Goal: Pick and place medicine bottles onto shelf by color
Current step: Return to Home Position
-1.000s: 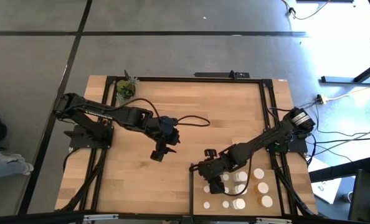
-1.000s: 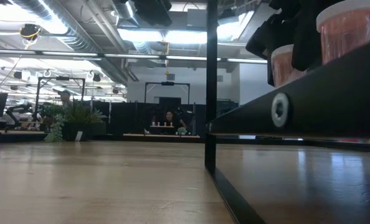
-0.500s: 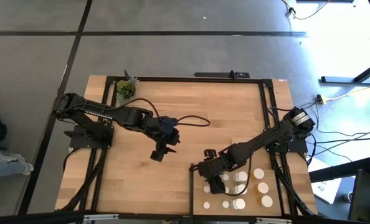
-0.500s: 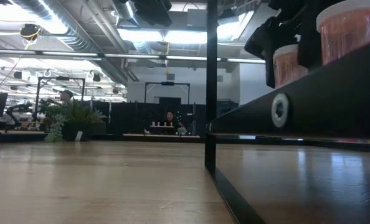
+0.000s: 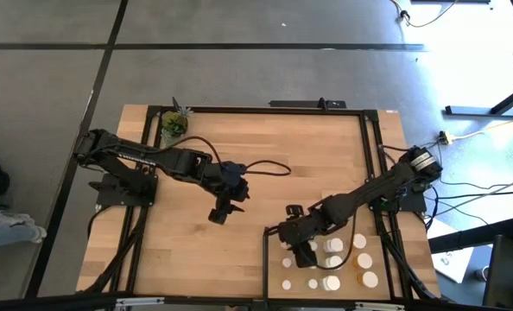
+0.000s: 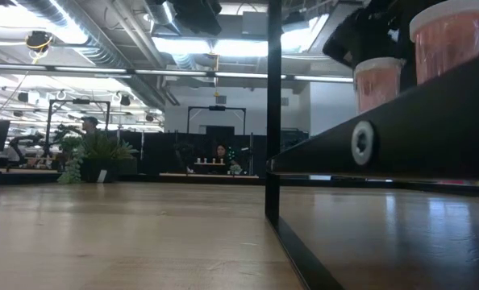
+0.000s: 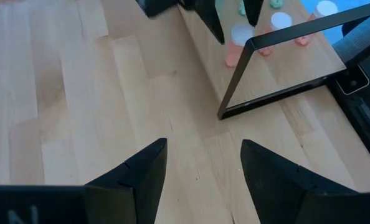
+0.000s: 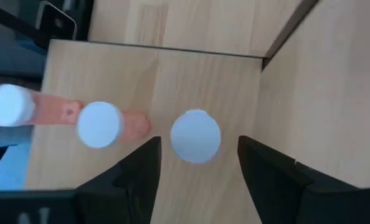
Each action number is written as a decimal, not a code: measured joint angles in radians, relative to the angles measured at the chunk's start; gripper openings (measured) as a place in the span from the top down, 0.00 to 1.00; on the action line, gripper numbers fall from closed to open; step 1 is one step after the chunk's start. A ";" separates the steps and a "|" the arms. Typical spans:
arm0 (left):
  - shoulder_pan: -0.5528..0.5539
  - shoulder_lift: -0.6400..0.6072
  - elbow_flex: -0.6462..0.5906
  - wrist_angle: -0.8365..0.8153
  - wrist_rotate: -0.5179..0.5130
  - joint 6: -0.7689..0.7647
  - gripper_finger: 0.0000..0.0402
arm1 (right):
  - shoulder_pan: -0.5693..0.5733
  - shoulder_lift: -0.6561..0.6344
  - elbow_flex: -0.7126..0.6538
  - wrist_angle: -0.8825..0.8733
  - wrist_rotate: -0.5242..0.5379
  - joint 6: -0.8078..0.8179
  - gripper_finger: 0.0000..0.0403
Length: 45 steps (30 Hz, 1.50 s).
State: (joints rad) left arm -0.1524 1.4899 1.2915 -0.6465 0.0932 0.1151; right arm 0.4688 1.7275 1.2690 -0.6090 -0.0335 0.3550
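Observation:
The shelf (image 5: 275, 275) stands at the table's near right, a light-wood panel in a thin black frame. Several white-capped medicine bottles (image 5: 364, 260) stand on it. My right gripper (image 5: 294, 249) hovers open over the shelf's far left part. Below it a small white-capped bottle (image 8: 195, 135) stands on its base on the shelf, and the fingertips are clear of it. In the low view this bottle (image 6: 378, 80) has an orange body and the dark fingers are above it. My left gripper (image 5: 219, 215) hangs open over the bare table middle, with nothing in it (image 7: 203, 146).
Two more orange bottles (image 8: 99, 124) (image 8: 8, 104) stand close beside the small one. A larger orange bottle (image 6: 449, 40) is on the shelf edge. A small potted plant (image 5: 174, 125) sits at the far left corner. Bare wood spreads between the arms.
My right gripper has risen a little off the small orange bottle. In the low view its fingers flanked the bottle's body a second ago and now stand above the cap. The bottle stays upright on the shelf.

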 joint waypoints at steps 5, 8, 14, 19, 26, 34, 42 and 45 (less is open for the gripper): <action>0.000 0.000 0.000 -0.001 -0.026 -0.008 0.51 | 0.010 -0.076 0.000 -0.033 0.006 -0.001 0.47; 0.000 -0.030 0.000 -0.035 -0.067 -0.031 0.51 | 0.022 -0.121 0.000 -0.046 -0.002 -0.029 0.47; -0.017 -0.091 0.001 -0.052 -0.076 -0.080 0.51 | 0.033 -0.155 0.000 -0.068 -0.037 -0.041 0.47; -0.053 -0.142 0.000 -0.121 -0.104 -0.109 0.51 | 0.017 -0.161 0.000 -0.142 -0.039 -0.016 0.49; -0.090 -0.217 0.001 -0.235 -0.304 -0.139 0.55 | -0.042 -0.185 0.034 -0.300 -0.027 -0.023 0.68; -0.135 -0.374 0.000 -0.339 -0.319 -0.164 0.73 | -0.069 -0.221 0.173 -0.477 0.057 -0.121 0.87; -0.180 -0.570 0.000 -0.434 -0.357 -0.186 0.94 | -0.069 -0.268 0.298 -0.610 0.192 -0.187 0.95; -0.197 -0.635 -0.002 -0.458 -0.382 -0.205 0.99 | -0.069 -0.325 0.302 -0.597 0.215 -0.208 0.98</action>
State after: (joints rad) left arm -0.3495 0.8544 1.2896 -1.1045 -0.2885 -0.0904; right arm 0.3996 1.4022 1.5711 -1.2060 0.1816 0.1472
